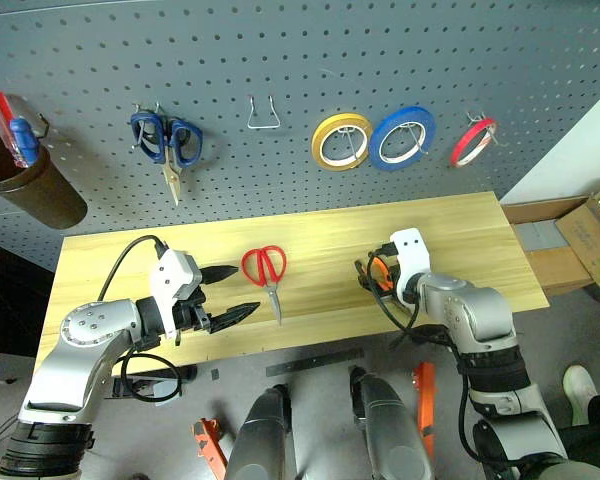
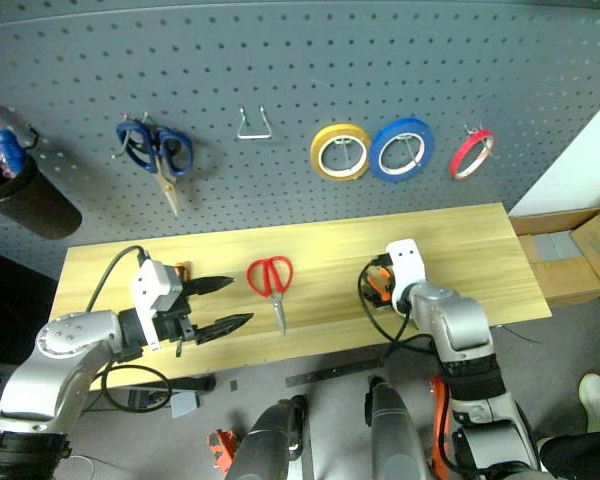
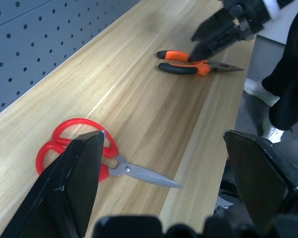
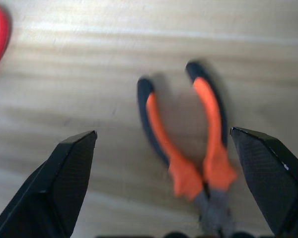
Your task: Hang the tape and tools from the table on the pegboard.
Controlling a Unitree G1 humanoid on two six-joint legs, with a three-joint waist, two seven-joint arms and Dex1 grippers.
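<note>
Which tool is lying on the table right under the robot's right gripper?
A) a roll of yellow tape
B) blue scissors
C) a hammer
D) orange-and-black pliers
D: the right wrist view shows the pliers lying on the table between the open fingers of the right gripper.

Blue-handled scissors (image 1: 166,141) hang blades down, up and behind the left claw (image 1: 228,293), with a bare wire hook (image 1: 263,113) beside them. A brown cup (image 1: 27,184) holding a red and a blue tool sits far out to that claw's outer side. Yellow tape ring (image 1: 341,141) and blue tape ring (image 1: 402,137) hang above the right claw (image 1: 372,277); cardboard boxes (image 1: 580,240) lie beyond its outer side
</note>
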